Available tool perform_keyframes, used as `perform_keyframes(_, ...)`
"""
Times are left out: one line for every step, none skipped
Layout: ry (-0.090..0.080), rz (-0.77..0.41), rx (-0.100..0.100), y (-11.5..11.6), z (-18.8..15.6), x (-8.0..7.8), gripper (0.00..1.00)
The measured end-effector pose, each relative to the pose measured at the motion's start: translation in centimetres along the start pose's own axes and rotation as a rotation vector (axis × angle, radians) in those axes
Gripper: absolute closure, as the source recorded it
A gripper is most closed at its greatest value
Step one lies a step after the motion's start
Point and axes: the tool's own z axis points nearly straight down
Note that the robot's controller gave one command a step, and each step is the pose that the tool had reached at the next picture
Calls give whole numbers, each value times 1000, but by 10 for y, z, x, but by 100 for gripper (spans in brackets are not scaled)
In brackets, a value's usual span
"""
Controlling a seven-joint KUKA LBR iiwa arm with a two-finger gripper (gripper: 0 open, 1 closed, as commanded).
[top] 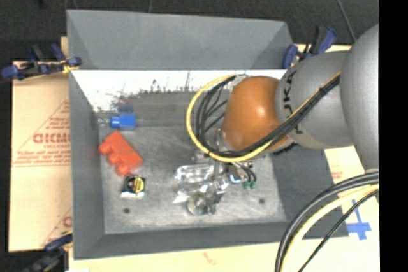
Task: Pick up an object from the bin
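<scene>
The pincer (224, 176) sits low in the lower middle of the frame, right by a crumpled, clear silvery plastic piece (194, 178) lying on the grey metal bin (159, 213) floor. I cannot tell whether the pincer is apart or together. Nothing looks lifted; gripping and raising seem still to do

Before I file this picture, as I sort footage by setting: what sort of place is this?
Probably a robotics lab's picking station: a grey robot arm reaches into a grey metal bin holding odd loose things, such as an orange block and a small blue piece.
</scene>
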Motion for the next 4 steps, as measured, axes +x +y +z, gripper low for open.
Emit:
perform_keyframes(-1, 25, 0, -1, 4, 2, 0)
perform_keyframes(2, 25, 0, -1, 0, 0, 0)
perform_keyframes(-1, 27, 2, -3, -2, -2, 100)
perform_keyframes(-1, 29, 1, -3, -6, -3, 100)
